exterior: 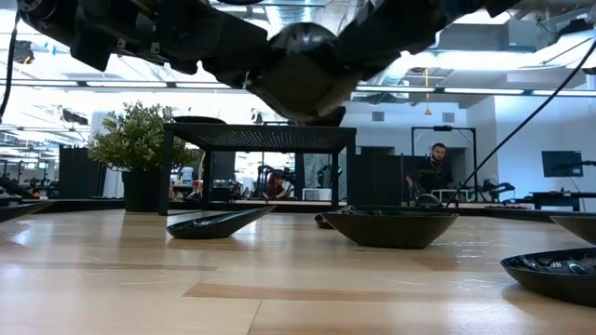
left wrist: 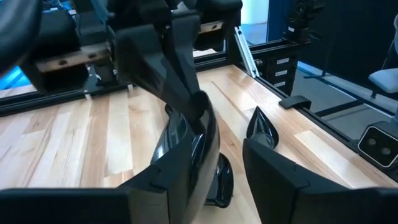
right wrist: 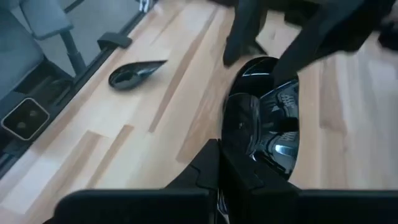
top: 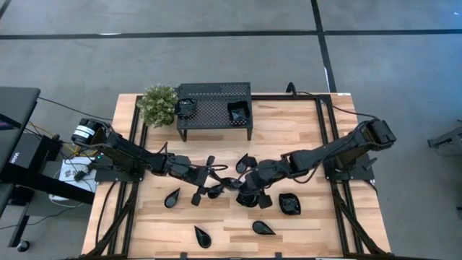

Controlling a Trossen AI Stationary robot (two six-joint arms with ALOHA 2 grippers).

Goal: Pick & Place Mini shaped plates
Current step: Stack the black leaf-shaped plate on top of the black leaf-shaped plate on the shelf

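I see no readable writing. My right gripper (top: 242, 189) clenches a glossy black mini plate (right wrist: 267, 121) above mid-table, the left gripper (top: 214, 185) spread open around it. Other plates lie scattered on the wooden table (top: 303, 130).

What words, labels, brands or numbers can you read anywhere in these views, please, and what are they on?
None can be read.
The dark unit left of the table in the high view carries a small white mark, too small to read.
The mini shaped plates, the rack and both arms show no lettering.
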